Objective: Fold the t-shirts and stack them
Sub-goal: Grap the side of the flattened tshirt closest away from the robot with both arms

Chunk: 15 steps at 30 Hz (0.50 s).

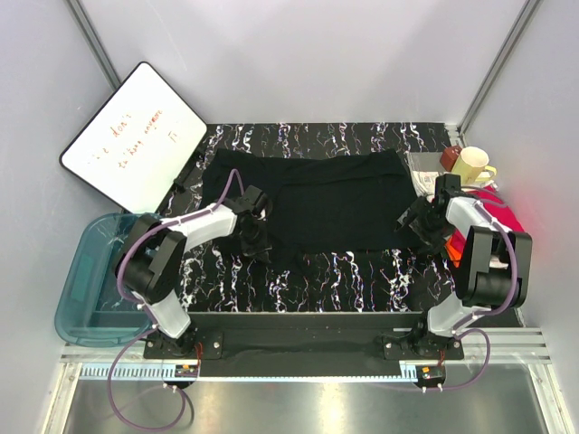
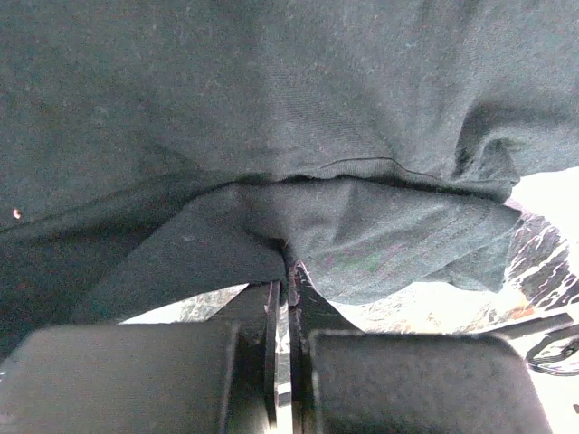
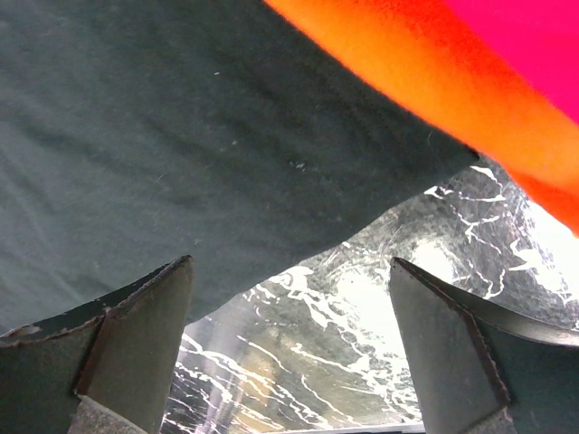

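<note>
My left claw (image 2: 288, 271) is pressed together, pinching a fold of the black t-shirt (image 1: 335, 203) spread across the marbled table (image 1: 317, 285), while my right claw (image 3: 291, 264) stands spread over its edge beside the pink t-shirt (image 3: 534, 36) and orange piece (image 3: 407, 72).

black t-shirt (image 1: 326, 203) spread on marbled table (image 1: 353, 280), mug (image 1: 470, 165) right, whiteboard (image 1: 136, 136) left

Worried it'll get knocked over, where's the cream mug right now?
In the top view the cream mug stands at the table's far right corner, beyond the right gripper and next to the pink t-shirt.
</note>
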Each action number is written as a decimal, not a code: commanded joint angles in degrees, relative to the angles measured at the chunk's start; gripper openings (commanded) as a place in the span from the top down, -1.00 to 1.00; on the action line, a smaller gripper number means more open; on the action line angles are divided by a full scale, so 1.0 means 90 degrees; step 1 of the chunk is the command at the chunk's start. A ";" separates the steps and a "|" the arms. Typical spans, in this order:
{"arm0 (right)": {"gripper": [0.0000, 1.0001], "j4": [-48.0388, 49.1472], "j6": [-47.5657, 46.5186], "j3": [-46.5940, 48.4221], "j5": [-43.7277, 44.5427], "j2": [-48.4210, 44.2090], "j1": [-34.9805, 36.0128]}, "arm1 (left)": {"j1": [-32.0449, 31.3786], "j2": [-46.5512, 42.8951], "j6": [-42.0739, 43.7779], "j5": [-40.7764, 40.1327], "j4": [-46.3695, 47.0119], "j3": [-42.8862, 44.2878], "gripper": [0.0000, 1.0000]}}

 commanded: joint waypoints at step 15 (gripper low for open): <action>0.91 0.1119 0.0032 0.0407 -0.0354 0.1319 -0.0029 | -0.0037 -0.1599 -0.0053 -0.0136 -0.0993 -0.0160 1.00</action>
